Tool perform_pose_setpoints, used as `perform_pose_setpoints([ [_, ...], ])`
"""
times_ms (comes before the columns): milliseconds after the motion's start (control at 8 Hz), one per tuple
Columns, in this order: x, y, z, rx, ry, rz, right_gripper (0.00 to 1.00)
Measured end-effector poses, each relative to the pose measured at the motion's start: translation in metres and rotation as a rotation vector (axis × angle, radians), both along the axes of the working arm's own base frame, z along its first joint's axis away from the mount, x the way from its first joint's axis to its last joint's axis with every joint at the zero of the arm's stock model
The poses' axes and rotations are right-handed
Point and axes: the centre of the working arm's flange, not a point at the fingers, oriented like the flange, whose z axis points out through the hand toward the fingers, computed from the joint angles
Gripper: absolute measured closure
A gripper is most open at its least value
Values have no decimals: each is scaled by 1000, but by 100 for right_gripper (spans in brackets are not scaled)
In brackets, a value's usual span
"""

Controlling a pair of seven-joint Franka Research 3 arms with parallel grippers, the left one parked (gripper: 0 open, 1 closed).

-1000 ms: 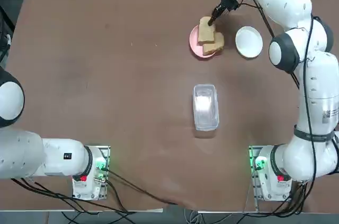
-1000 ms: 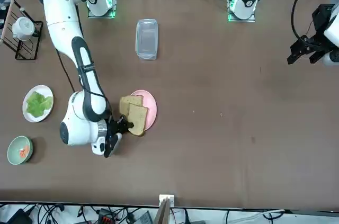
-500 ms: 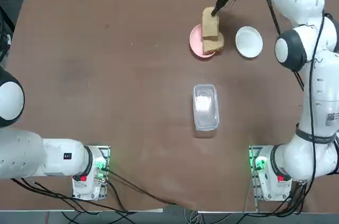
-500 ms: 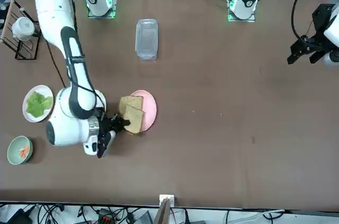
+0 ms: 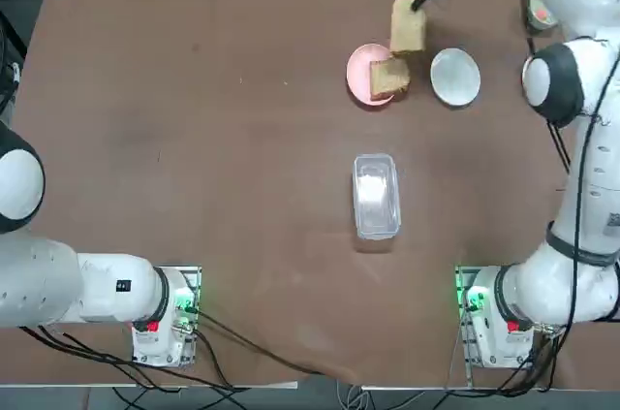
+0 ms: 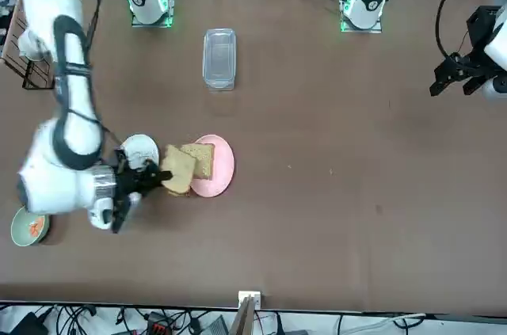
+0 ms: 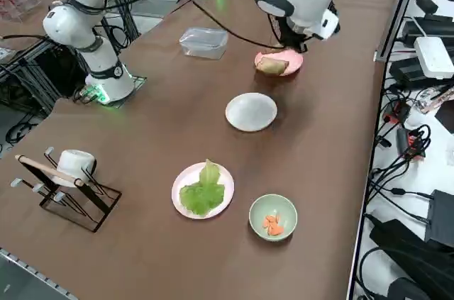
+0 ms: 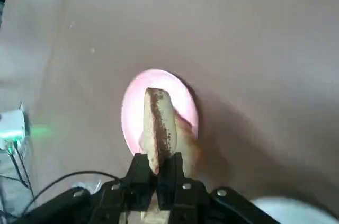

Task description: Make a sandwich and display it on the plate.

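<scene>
Right gripper (image 8: 156, 173) pinching one bread slice (image 5: 407, 26) by its edge, holding it above the counter (image 5: 213, 139), between pink plate (image 5: 360, 76) and white plate (image 5: 455, 77).

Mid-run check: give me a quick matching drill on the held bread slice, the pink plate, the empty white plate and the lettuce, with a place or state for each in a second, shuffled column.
Things:
1. held bread slice
2. pink plate
3. empty white plate
4. lettuce

States:
A. lies on its own white plate beside a small green bowl
B. carries the other bread slice
C. pinched in the right gripper, lifted off the table
D. bare, beside the pink plate

Pairs: 1-C, 2-B, 3-D, 4-A
</scene>
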Motion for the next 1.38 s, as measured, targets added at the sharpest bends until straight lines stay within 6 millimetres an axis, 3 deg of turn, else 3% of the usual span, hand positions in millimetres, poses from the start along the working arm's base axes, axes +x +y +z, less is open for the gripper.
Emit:
perform_pose_setpoints([
  [125, -1, -48, 1, 2, 39, -72, 92],
  [250, -3, -80, 4, -15, 55, -121, 92],
  [375, -6, -95, 11, -49, 64, -146, 92],
  [1000, -18, -121, 62, -209, 110, -396, 92],
  [1375, -51, -114, 44, -265, 36, -584, 92],
])
